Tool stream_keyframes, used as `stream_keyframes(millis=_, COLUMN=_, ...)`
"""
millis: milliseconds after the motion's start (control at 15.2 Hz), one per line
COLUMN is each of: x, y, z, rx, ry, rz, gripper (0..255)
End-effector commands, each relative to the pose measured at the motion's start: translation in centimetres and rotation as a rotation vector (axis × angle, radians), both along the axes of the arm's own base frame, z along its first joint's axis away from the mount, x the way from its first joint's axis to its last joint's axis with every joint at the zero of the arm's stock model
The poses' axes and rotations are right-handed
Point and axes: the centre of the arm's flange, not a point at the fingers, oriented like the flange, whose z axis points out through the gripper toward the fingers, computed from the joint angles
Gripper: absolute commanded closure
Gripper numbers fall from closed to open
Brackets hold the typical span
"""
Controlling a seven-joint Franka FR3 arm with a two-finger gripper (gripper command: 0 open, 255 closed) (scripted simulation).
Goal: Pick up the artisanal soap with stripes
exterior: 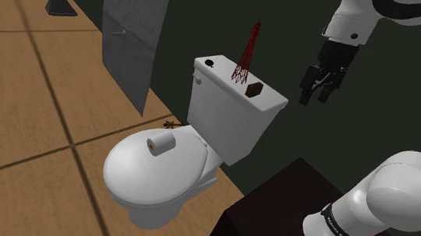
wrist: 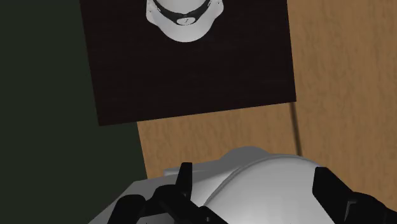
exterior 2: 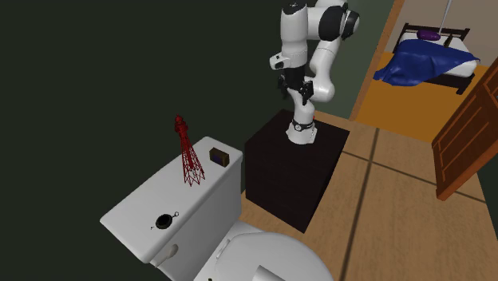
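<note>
The soap (exterior: 254, 88), a small dark brown block, lies flat on the white lid of the toilet tank (exterior: 220, 75), close to the end nearest the robot's stand (exterior: 271, 212). Just beside it stands a red wire tower (exterior: 245, 58), upright, and at the far end of the tank lid sits a small black round thing (exterior: 209, 62). Down on the closed toilet seat (exterior: 137, 177) rests a roll of paper (exterior: 161, 141). The gripper (exterior: 316, 97) hangs in the air past the tank's end, higher than the soap and apart from it, to the shoulder view's right. Its fingers (wrist: 327, 191) stand apart with nothing between them. The floor (exterior: 39, 90) around the toilet is wooden.
</note>
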Motion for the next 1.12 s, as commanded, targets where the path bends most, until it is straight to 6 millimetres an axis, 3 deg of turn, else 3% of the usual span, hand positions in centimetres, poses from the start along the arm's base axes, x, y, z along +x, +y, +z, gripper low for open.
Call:
stream_keyframes(millis=0, x=0.0, y=0.0, z=0.0, rx=0.000, ry=0.000, rz=0.000, gripper=0)
stream_keyframes(millis=528, x=9.0, y=0.3, z=-4.1, rx=-0.055, ry=-0.006, rz=-0.362, gripper=0)
stream_keyframes(millis=1056, x=17.6, y=-2.8, z=-8.0, rx=-0.110, ry=-0.013, rz=-0.723, gripper=0)
